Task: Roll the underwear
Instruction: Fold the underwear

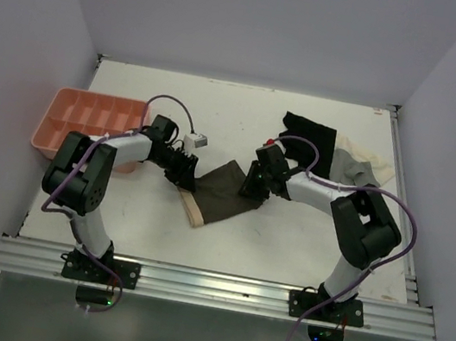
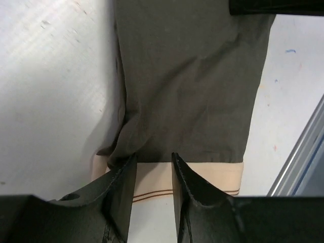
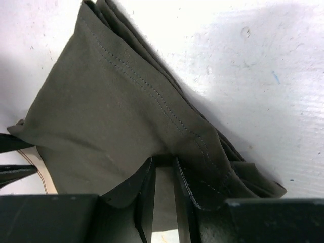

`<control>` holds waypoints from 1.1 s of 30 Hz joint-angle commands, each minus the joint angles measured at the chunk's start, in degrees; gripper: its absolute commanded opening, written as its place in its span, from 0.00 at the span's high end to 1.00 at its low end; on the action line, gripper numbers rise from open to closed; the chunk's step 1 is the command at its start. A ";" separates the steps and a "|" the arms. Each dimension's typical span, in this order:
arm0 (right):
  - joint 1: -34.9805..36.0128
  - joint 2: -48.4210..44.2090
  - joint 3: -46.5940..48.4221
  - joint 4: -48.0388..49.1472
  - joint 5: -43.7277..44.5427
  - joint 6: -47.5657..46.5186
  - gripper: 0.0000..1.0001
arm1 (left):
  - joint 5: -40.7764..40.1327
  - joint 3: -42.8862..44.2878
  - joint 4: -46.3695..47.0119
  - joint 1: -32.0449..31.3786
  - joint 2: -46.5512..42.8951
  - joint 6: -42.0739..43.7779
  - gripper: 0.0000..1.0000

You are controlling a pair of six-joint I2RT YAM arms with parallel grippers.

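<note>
Here, left pincer (image 1: 188, 181) at underwear (image 1: 224, 194) waistband (image 2: 202, 174), right pincer (image 1: 251, 189) at opposite edge.

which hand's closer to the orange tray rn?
Left. The left hand is at the underwear's waistband end, just right of the orange tray; the right hand is across the underwear, farther away.

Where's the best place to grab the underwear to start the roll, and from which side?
The beige waistband end of the underwear, from the left arm's side: it is a straight edge lying flat, and the left hand sits right at it.
</note>
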 commanded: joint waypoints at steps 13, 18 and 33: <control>-1.87 -7.40 3.83 3.23 -5.30 -0.75 0.69 | -4.15 6.62 0.99 0.39 -12.55 3.40 0.30; 2.69 -7.58 5.05 5.51 -6.18 4.79 0.68 | -4.01 10.84 -5.51 2.94 -5.10 7.63 0.30; 10.61 10.86 11.47 19.05 -2.85 17.45 0.77 | 3.22 14.10 -7.99 8.83 6.69 11.24 0.36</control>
